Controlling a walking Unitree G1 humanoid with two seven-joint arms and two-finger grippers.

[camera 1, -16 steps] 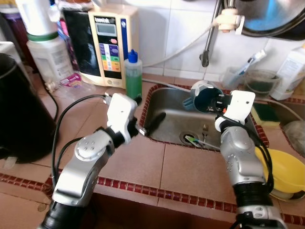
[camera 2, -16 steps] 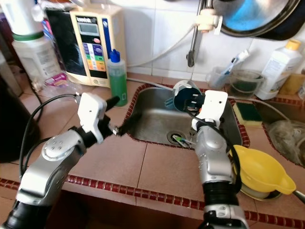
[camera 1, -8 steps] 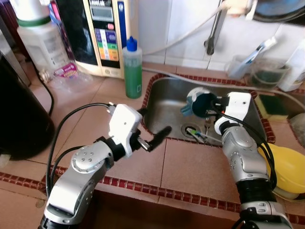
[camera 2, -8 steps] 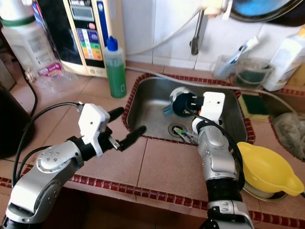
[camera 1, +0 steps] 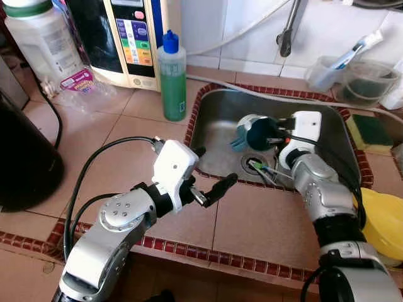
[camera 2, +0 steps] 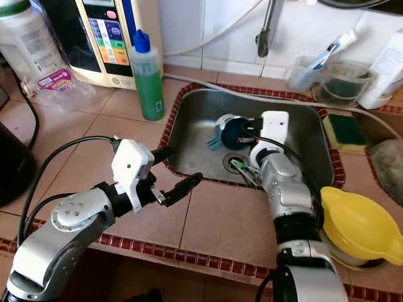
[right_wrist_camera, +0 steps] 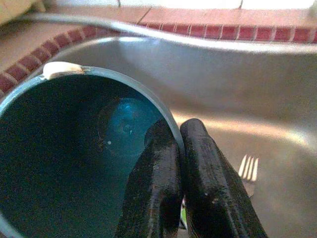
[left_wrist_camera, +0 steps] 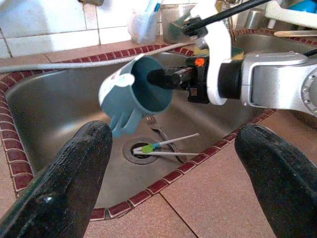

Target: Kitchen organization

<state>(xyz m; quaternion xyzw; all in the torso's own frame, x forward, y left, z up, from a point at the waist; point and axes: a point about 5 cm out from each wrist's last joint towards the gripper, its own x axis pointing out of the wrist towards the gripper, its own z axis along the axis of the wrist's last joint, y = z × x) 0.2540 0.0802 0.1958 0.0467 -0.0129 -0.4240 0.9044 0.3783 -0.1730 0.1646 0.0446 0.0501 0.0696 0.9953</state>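
The right hand [camera 1: 272,133] reaches over the steel sink [camera 1: 217,129] and grips a teal cup [camera 1: 255,132] by its rim, one finger inside the wall and one outside, the two pressed tight together on it. The cup hangs tilted on its side above the drain [camera 1: 255,165], mouth turned toward the hand, handle [left_wrist_camera: 124,121] pointing down. It is clear of the sink floor.

Under the cup, a fork [left_wrist_camera: 161,130] lies on the sink floor near the drain. A thin white utensil with a green end [left_wrist_camera: 148,148] lies across the drain; it may be a small brush, but the view is too poor to be sure.

The left hand [camera 1: 211,170] hovers over the tiled bench [camera 1: 252,220] at the sink's near left corner, its two fingers spread wide with nothing between them, pointed toward the cup.

On the bench left of the sink stands a green bottle with a blue cap [camera 1: 172,78]. Behind it is a cream appliance with coloured buttons [camera 1: 135,38], and further left a large white jug [camera 1: 41,44] and a dark rounded vessel [camera 1: 25,157]. At the right of the sink a green sponge [camera 1: 371,129] lies on the bench, and a yellow bowl [camera 1: 384,220] sits nearer the front edge. Clear tubs [camera 1: 362,82] stand against the tiled wall behind the sink.
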